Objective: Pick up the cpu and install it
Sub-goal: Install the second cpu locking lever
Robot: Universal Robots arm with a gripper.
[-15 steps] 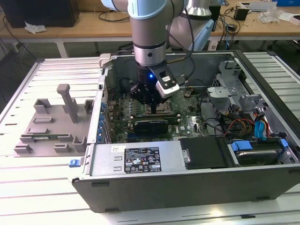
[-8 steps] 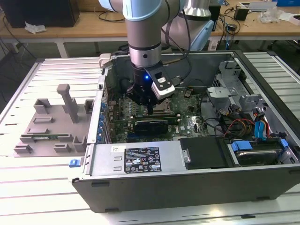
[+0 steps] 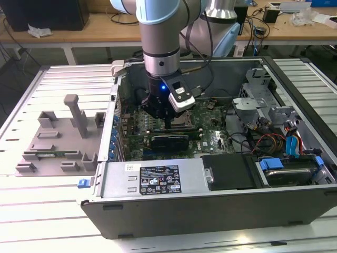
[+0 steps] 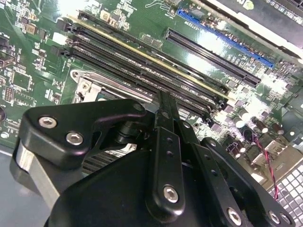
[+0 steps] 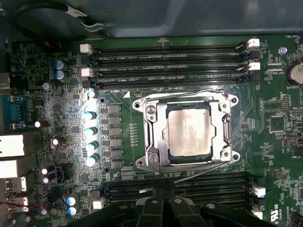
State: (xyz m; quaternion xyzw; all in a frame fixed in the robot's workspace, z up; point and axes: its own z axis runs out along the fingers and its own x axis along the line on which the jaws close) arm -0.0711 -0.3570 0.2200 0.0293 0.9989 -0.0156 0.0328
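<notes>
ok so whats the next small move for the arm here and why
Probably a short move down, to press the socket's loose lever. In the first wrist view the cpu already lies inside the metal-framed socket. The end effector sits just beside that socket, over the memory slots, and looks shut with nothing in it. That suggests the placing is done.

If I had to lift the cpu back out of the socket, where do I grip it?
The cpu lies flat inside the metal socket frame, which rims it closely. Probably best to come straight down from above and take two opposite edges of the silver top plate. A side approach looks blocked by the frame and the memory slots.
</notes>
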